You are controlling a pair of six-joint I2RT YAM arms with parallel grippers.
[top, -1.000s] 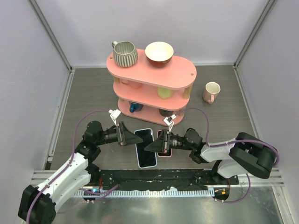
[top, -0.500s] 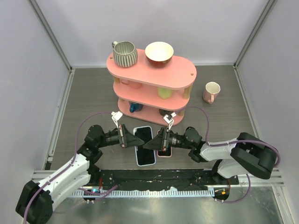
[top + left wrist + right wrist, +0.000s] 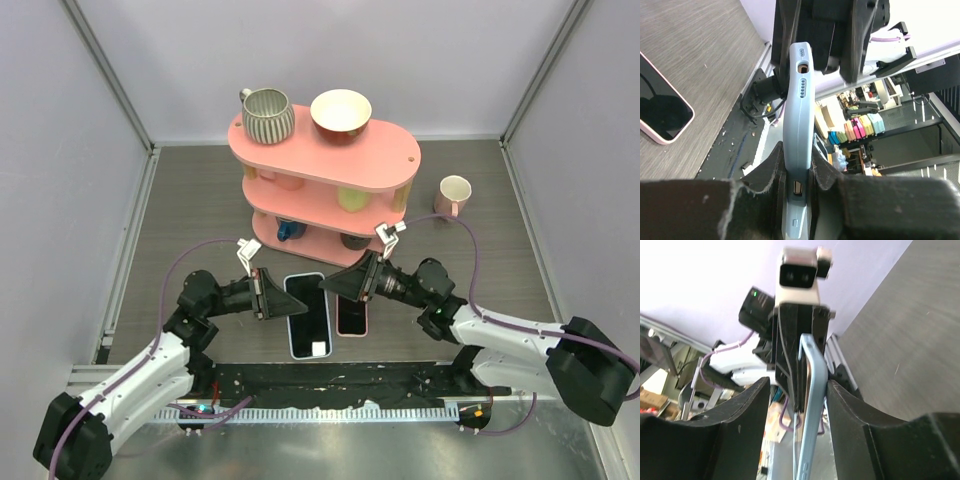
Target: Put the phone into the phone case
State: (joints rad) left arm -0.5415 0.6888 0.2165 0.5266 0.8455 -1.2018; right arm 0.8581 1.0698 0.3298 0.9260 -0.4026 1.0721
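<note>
left end effector (image 3: 280,298) pinched narrow on the blue case (image 3: 305,318) edge, lower centre of top view, likely steadying it | right end effector (image 3: 340,285) parted, straddling the opposite edge, gripping nothing | pink phone (image 3: 352,315) flat on counter (image 3: 200,200) just right of case, another phone already in the case

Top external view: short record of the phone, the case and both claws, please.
case: light blue phone case, clamped in left claw
other phone: pink-edged phone flat on table, screen up, right of the case
right claw: open, fingers either side of the case
task: phone already in case
</note>
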